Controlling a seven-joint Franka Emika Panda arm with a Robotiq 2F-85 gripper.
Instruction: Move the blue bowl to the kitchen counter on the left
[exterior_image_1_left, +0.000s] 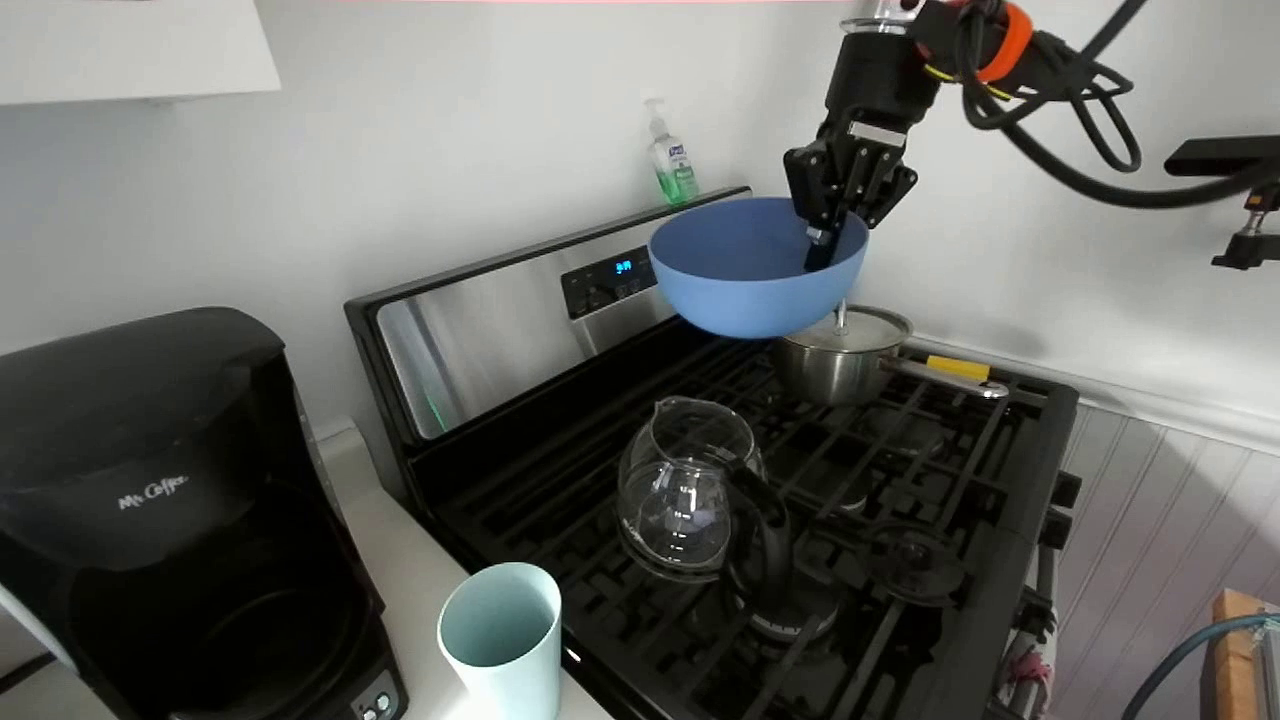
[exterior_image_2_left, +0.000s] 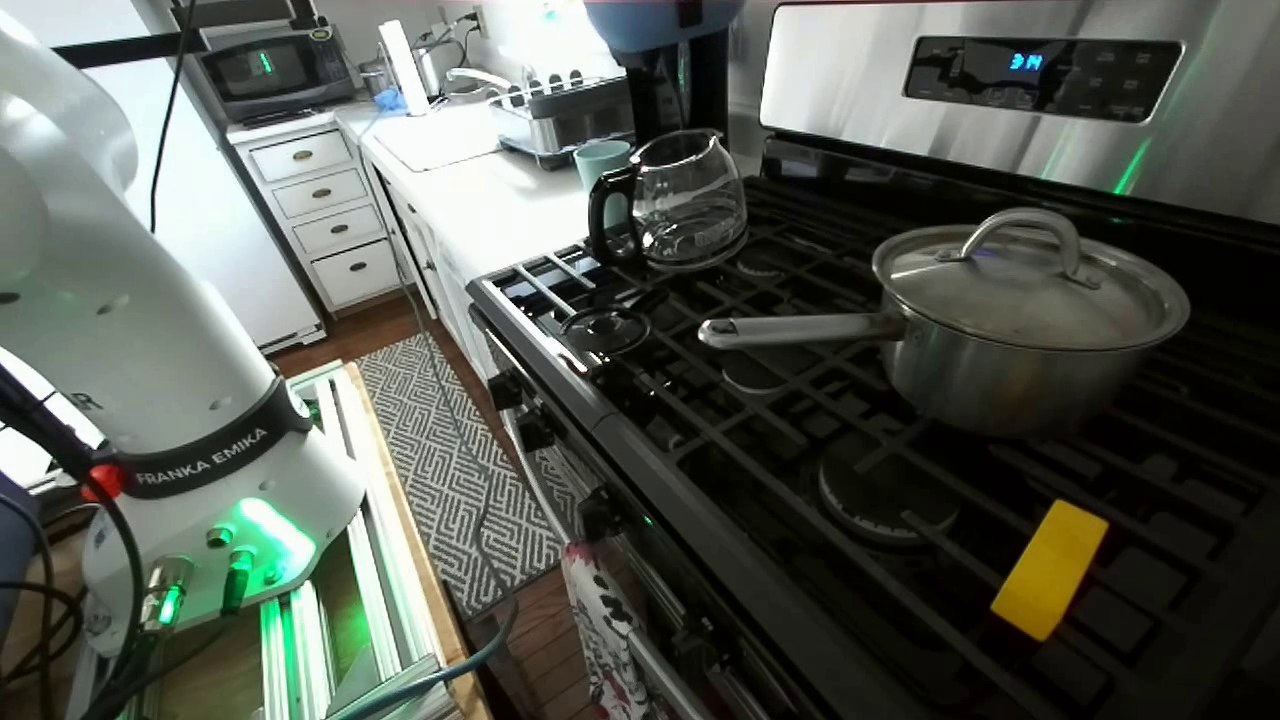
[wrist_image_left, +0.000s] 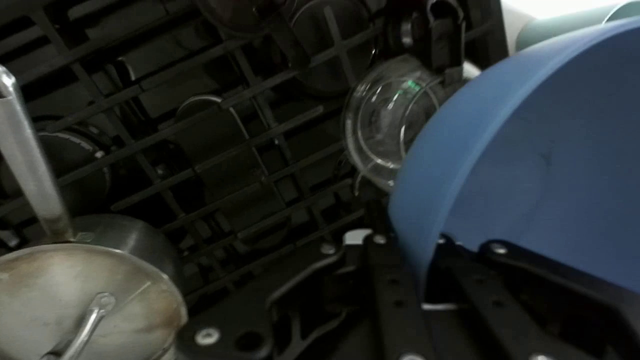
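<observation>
Nearest my camera, the black coffee maker stands on the table, the kitchen counter, left of the glass carafe that likely belongs in it. The pale teal cup, between them, probably is clear of the landing spot. Higher than the carafe and apart from it, the blue bowl hangs, rim pinched by my hand, presumably so its base is free for setting down. Right of the carafe, the lidded pot seems out of my route.
</observation>
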